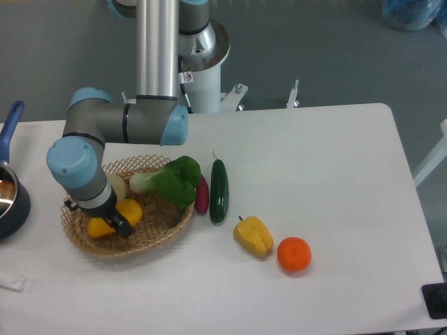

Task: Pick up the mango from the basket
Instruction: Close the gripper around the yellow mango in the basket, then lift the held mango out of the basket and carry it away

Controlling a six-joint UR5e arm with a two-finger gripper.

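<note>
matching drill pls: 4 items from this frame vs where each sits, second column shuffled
Items:
1. mango
2. orange
3. cucumber
4. pot

Places:
A. table's left edge
B. in the basket, under the gripper
C. right of the yellow pepper
D. on the table, just right of the basket

Pairs: 1-B, 2-C, 3-D, 4-A
</note>
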